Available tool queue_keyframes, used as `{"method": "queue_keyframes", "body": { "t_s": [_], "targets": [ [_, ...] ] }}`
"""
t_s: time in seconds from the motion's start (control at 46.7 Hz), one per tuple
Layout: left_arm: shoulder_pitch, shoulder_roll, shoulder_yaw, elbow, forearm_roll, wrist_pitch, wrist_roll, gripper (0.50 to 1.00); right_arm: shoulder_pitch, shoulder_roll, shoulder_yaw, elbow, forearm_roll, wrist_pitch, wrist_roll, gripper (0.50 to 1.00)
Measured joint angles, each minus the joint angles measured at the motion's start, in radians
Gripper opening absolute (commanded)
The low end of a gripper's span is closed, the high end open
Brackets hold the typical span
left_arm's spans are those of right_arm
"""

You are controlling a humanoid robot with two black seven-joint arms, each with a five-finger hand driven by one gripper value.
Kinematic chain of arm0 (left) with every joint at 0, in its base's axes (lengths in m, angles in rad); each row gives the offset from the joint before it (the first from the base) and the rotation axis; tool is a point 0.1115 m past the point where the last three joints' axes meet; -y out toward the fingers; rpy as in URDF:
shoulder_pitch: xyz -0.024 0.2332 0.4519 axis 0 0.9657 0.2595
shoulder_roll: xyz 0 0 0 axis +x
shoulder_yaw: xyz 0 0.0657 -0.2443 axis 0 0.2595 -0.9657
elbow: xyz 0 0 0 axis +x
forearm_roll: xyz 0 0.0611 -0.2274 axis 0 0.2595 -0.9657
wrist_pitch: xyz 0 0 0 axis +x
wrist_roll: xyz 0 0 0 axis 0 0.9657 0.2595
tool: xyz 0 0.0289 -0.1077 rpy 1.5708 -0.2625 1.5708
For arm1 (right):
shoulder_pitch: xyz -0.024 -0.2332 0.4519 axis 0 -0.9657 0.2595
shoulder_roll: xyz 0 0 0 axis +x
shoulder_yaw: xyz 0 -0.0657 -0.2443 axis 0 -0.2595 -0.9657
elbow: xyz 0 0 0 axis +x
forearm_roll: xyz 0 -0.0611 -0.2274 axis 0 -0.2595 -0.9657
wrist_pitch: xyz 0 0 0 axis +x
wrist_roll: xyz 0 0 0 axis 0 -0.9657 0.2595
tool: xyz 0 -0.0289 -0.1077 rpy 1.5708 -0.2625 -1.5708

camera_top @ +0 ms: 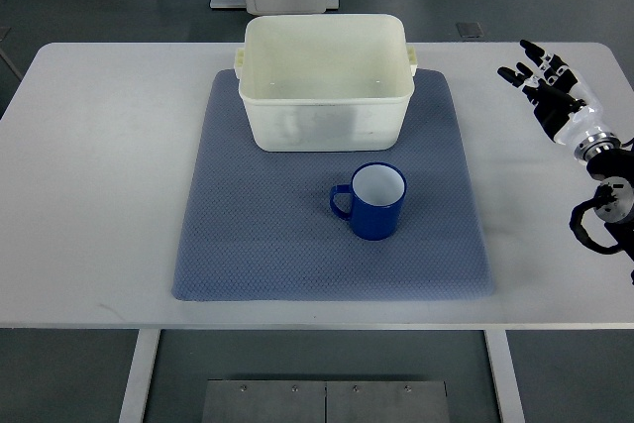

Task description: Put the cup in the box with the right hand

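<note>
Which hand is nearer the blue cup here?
Right. The right hand hovers over the table's right side, fingers spread, off the mat and to the right of and beyond the blue cup. The left hand is not in view.

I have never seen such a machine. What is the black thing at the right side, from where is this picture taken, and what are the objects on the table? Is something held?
The black thing is the robot's right hand, a mechanical hand with fingers on the end of an arm that enters from the right edge. Its fingers are spread and it holds nothing. The left hand is not in view.

There is one picture, taken by a camera that looks steeply down from the robot's own side.

On the white table lies a grey-blue mat. On the mat stand a cream plastic box, empty, and in front of it a blue cup, upright, with its handle pointing left. The cup is not yet in the box.
</note>
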State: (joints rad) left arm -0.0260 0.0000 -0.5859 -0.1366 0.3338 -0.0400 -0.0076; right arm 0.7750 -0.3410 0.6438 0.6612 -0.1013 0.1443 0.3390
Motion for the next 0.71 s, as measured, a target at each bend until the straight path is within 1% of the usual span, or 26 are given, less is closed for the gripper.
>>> {"method": "queue_keyframes", "body": {
  "t_s": [0.706],
  "targets": [
    [-0.001,0.0,0.0,0.0,0.001,0.0,0.0,1.0,0.004,0.002,0.006,-0.015,0.002,-0.009,0.001,1.0]
  ]
}}
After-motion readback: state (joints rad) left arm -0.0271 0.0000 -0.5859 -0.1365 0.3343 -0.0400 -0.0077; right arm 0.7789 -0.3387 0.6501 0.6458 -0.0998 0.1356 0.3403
